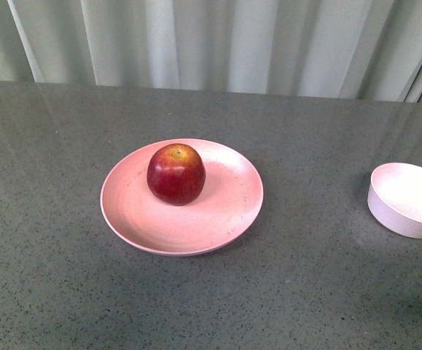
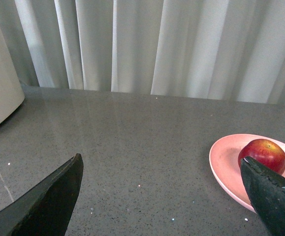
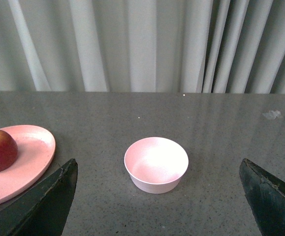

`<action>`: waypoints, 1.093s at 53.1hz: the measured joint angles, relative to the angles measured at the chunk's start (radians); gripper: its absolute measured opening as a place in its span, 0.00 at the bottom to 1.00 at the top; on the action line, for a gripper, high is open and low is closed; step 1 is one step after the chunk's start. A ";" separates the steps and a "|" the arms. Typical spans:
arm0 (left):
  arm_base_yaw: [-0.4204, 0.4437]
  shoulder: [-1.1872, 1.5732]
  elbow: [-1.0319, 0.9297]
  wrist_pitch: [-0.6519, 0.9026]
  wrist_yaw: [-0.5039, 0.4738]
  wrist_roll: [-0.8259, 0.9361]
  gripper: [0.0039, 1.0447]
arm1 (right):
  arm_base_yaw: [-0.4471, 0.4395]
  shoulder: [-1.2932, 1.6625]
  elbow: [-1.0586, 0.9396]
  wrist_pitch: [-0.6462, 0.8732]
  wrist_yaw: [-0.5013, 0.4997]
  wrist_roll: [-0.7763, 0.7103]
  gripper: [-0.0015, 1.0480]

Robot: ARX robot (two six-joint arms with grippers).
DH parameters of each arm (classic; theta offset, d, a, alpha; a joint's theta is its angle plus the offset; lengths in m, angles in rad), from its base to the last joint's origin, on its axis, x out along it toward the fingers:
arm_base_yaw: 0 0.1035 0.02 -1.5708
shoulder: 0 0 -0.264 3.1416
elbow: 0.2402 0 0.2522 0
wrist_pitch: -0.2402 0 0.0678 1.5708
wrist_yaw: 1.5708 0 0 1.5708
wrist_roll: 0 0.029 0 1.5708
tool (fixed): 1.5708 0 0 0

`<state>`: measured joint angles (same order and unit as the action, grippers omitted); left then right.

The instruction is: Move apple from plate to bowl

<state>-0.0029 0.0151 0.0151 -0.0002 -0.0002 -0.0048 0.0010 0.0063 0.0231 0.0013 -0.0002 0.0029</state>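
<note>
Both grippers gape wide, holding nothing; the apple sits on the plate.

The left gripper [image 2: 161,160] spreads its 2 dark fingers [image 2: 48,201] over the grey table [image 2: 132,137], apple and plate near 1 of them. The right gripper [image 3: 158,162] is equally wide apart, framing the bowl [image 3: 156,164]. In the front view the apple [image 1: 176,173] rests upright on the plate [image 1: 196,233], just behind its centre; the bowl [image 1: 407,200] stands well apart to the right.

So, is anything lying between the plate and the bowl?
No. Just bare tabletop between plate and bowl, clear in the front and right wrist views.
</note>
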 joint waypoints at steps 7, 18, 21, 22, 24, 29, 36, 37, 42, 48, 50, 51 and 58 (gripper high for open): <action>0.000 0.000 0.000 0.000 0.000 0.000 0.92 | 0.000 0.000 0.000 0.000 0.000 0.000 0.91; 0.000 0.000 0.000 0.000 0.000 0.000 0.92 | 0.000 0.000 0.000 0.000 0.000 0.000 0.91; 0.000 0.000 0.000 0.000 0.000 0.000 0.92 | 0.000 0.000 0.000 0.000 0.000 0.000 0.91; 0.000 0.000 0.000 0.000 0.000 0.000 0.92 | 0.000 0.000 0.000 0.000 0.000 0.000 0.91; 0.000 0.000 0.000 0.000 0.000 0.000 0.92 | 0.000 0.000 0.000 0.000 0.000 0.000 0.91; 0.000 0.000 0.000 0.000 0.000 0.000 0.92 | 0.000 0.000 0.000 0.000 0.000 0.000 0.91; 0.000 0.000 0.000 0.000 0.000 0.000 0.92 | 0.000 0.000 0.000 0.000 0.000 0.000 0.91; 0.000 0.000 0.000 0.000 0.000 0.000 0.92 | 0.000 0.000 0.000 0.000 0.000 0.000 0.91; 0.000 0.000 0.000 0.000 0.000 0.000 0.92 | 0.000 0.000 0.000 0.000 0.000 0.000 0.91; 0.000 0.000 0.000 0.000 0.000 0.000 0.92 | 0.000 0.000 0.000 0.000 0.000 0.000 0.91; 0.000 0.000 0.000 0.000 0.000 0.000 0.92 | 0.000 0.000 0.000 0.000 0.000 0.000 0.91; 0.000 0.000 0.000 0.000 0.000 0.000 0.92 | 0.000 0.000 0.000 0.000 0.000 0.000 0.91; 0.000 0.000 0.000 0.000 0.000 0.000 0.92 | -0.029 0.076 0.054 -0.149 -0.082 0.014 0.91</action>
<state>-0.0029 0.0151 0.0151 -0.0002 -0.0002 -0.0048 -0.0284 0.0826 0.0772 -0.1474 -0.0822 0.0174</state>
